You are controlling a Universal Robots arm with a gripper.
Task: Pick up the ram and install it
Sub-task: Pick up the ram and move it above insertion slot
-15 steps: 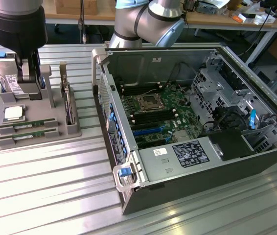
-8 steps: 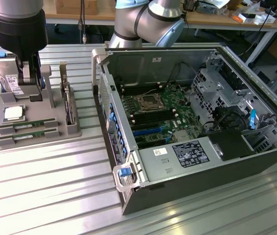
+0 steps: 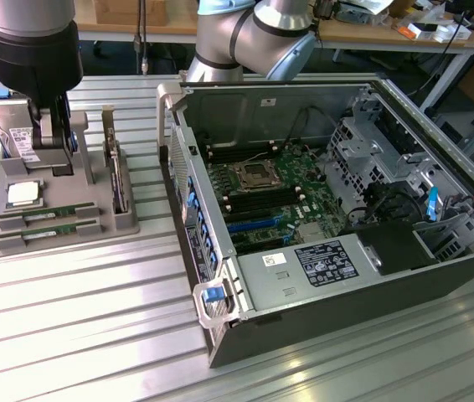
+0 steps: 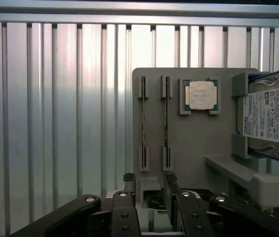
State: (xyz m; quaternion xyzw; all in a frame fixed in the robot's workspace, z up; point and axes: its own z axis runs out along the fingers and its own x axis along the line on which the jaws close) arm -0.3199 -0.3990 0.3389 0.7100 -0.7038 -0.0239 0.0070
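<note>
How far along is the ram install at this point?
Nothing done yet: both ram sticks sit in holders on the gray tray, and the motherboard slots in the open case look empty. In hand: nothing; the gripper hangs open over the tray. Left: the pickup and the install.

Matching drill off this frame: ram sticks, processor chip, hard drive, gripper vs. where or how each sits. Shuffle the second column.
1. ram sticks
2. processor chip
3. hard drive
4. gripper

A. open, holding nothing
B. in the square pocket of the gray tray
C. in two long parallel tray slots
D. propped in the holder at the tray's end

Pairs: 1-C, 2-B, 3-D, 4-A
</note>
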